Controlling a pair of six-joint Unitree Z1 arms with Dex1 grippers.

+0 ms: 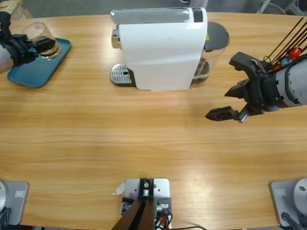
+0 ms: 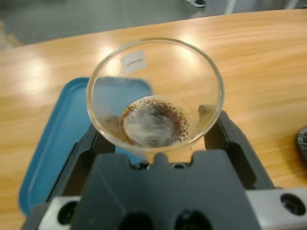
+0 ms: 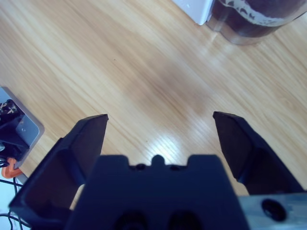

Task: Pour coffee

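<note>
My left gripper is at the far left of the table, shut on a clear glass cup over the blue tray. The left wrist view looks into the cup, gripped by both black jaws of the left gripper. A little dark coffee with a foamy ring lies at its bottom, and the blue tray shows beneath. My right gripper hovers open over bare wood right of the white coffee machine. The right wrist view shows the right gripper holding nothing.
The machine's metal drip grate sticks out at its left, and a dark clear tank stands at its right, also seen in the right wrist view. A wire rack with coloured capsules is at the right edge.
</note>
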